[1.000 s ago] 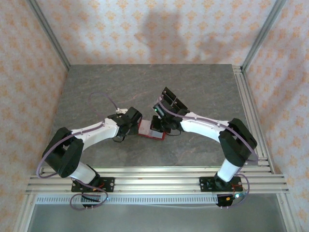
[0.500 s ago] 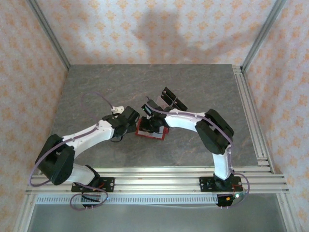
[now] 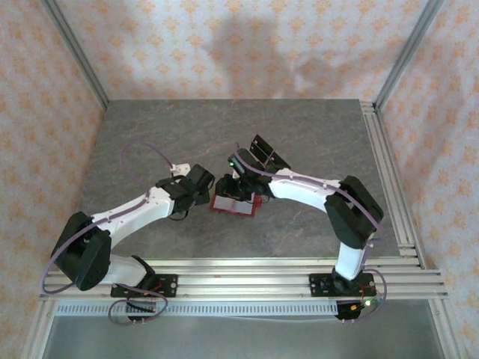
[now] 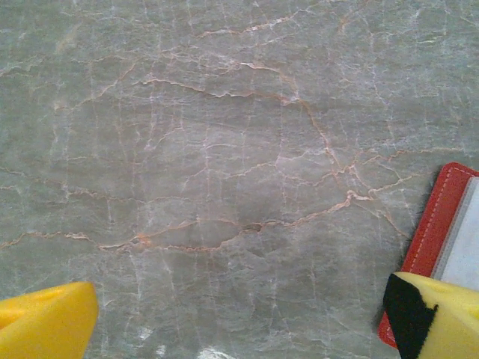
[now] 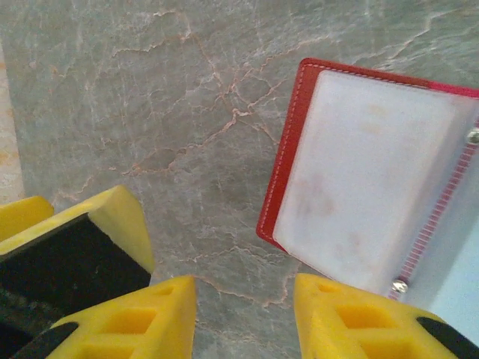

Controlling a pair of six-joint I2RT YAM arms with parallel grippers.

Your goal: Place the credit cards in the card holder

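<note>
Left of the card holder (image 3: 233,205), the grey marble table (image 3: 142,142) lay bare up to the patterned wall, so there was much free room on that side. The left arm (image 3: 127,213) reached in from the near-left of the card holder. The left gripper (image 4: 241,310) hung just beside its left edge, with the jaws spread wide and only bare stone between them. In the left wrist view its right finger (image 4: 441,318) covered one corner of the card holder; whether it touched the red edge, I could not tell.

The card holder lay flat and unfolded on the table, with a red stitched border around a pale inside face. I could not tell if that pale face was lining or one of the credit cards.

The right gripper (image 5: 243,299) hovered just beside the far edge of the card holder. Its jaws were partly apart and pinched nothing, with bare table between the fingers. Behind and a little right of the card holder stood a black object (image 3: 263,154), near but apart. Right of the card holder the right arm (image 3: 329,198) curved away. Past it the table was free up to the metal rails (image 3: 385,172).
</note>
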